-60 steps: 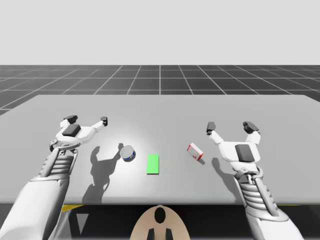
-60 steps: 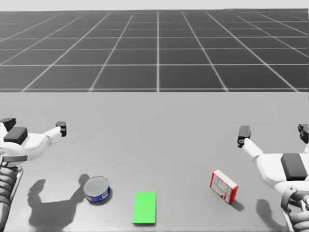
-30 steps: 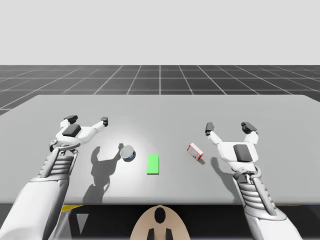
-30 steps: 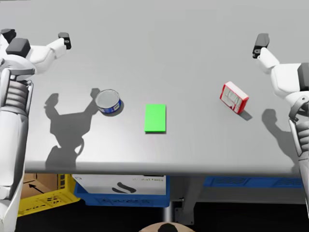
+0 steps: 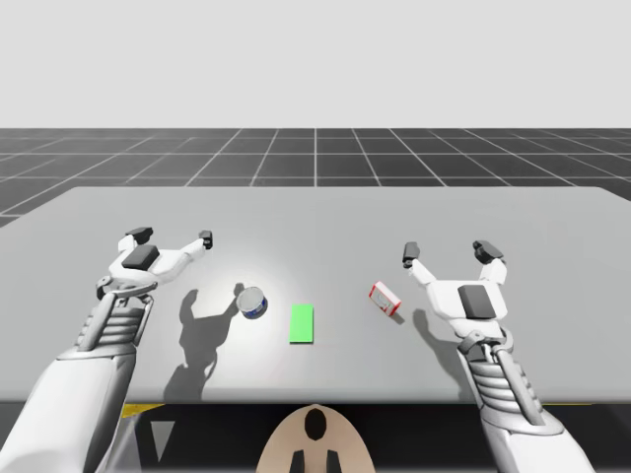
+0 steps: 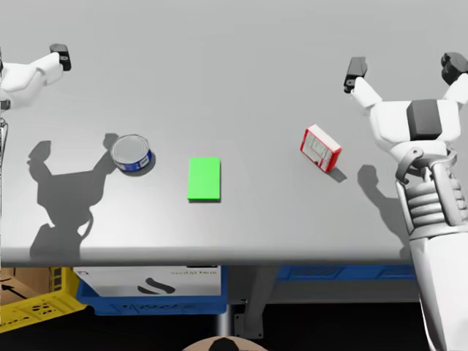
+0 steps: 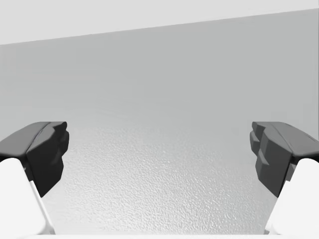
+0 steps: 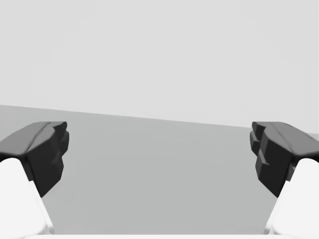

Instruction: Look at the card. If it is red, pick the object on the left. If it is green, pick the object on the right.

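Observation:
A green card [image 5: 302, 323] [image 6: 204, 178] lies flat on the grey table [image 5: 315, 217], near its front edge. To the card's left stands a low blue can with a silver top [image 5: 251, 302] [image 6: 131, 153]. To its right a red and white box [image 5: 385, 299] [image 6: 320, 148] lies at a slant. My left gripper [image 5: 172, 236] [image 7: 159, 154] hovers open, left of and behind the can, with bare table between its fingers. My right gripper [image 5: 446, 252] [image 6: 404, 68] [image 8: 159, 154] is open too, just right of and behind the box, holding nothing.
Under the table's front edge sit a blue crate [image 6: 153, 296], a yellow crate [image 6: 33, 311] and a cardboard box [image 6: 14, 281]. The arms' shadows fall on the table beside the can and the box.
My head has turned further down and to the right. My right gripper has drifted slightly left, towards the red and white box. The left arm and the objects have not moved.

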You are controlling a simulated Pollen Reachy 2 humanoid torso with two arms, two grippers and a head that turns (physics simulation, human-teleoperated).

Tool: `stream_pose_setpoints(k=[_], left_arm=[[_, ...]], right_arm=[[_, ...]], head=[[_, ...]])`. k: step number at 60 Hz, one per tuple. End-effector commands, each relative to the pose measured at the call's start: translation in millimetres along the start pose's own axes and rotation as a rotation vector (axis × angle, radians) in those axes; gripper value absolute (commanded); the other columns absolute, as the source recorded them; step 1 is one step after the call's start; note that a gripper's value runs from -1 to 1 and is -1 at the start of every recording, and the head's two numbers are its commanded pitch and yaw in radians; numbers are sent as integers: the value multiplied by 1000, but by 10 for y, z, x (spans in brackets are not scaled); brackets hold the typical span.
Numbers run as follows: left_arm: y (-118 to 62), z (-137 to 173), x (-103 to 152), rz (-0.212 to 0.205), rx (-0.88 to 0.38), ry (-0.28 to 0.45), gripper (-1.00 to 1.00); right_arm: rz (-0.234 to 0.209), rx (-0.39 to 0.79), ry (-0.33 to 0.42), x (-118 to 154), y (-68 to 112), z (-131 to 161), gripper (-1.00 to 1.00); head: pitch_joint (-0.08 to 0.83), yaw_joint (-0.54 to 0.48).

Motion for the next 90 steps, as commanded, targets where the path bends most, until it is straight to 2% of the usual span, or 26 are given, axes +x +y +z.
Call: stream_pose_setpoints(k=[1, 21, 37, 38, 42, 46, 47, 51, 53, 58, 59, 62, 66, 69, 75, 79, 83, 90], left_arm=[[-2, 2, -1, 1, -2, 1, -1000], [-5, 14, 10, 8, -3, -2, -1000], [-9, 17, 5, 10, -4, -4, -1000], [-8, 16, 5, 10, -4, -4, -1000], [-7, 15, 6, 11, -5, -6, -1000], [-18, 15, 2, 6, -8, -8, -1000], [-19, 14, -1, 5, -8, -8, -1000], [-26, 15, -6, 4, -9, -5, -1000], [-25, 9, -14, 3, -8, -3, -1000], [-21, 1, -25, 5, -4, 2, -1000], [-21, -2, -28, 4, -2, 4, -1000], [-17, -10, -37, 3, 1, 6, -1000], [-18, -12, -40, 4, 3, 9, -1000], [-21, -2, -36, 5, 6, 8, -1000], [-13, 4, -32, 7, 9, 6, -1000], [-12, 4, -32, 8, 8, 5, -1000], [-14, 3, -35, 5, 8, 6, -1000], [-20, 1, -40, 3, 7, 7, -1000]], right_arm=[[-10, 1, 2, -2, 27, 9, -1000], [-9, 6, 5, 2, 37, 16, -1000], [-13, 19, 16, 33, 59, 46, -1000], [-34, 46, 36, 39, 65, 54, -1000], [-27, 97, 57, 104, 111, 107, -1000], [-45, 116, 81, 175, 141, 160, -1000], [-38, 125, 85, 206, 150, 194, -1000], [-57, 156, 94, 281, 156, 286, -1000], [-64, 179, 131, 341, 154, 371, -1000], [-80, 249, 153, 413, 147, 507, -1000], [-60, 245, 160, 427, 149, 546, -1000], [-73, 275, 164, 437, 162, 620, -1000], [-40, 302, 148, 412, 177, 718, -1000], [-67, 349, 168, 375, 193, 806, -1000], [-89, 441, 209, 281, 194, 913, -1000], [-123, 493, 250, 167, 185, 949, -1000], [-152, 508, 275, 84, 175, 946, -1000], [-167, 514, 320, -72, 148, 915, -1000]], head=[[759, -92], [710, -236], [687, -254], [685, -255], [677, -256], [680, -257], [682, -260], [685, -268], [683, -273], [682, -277], [683, -278], [683, -279], [682, -281], [679, -280], [678, -281], [677, -282], [677, -284], [674, -287]])
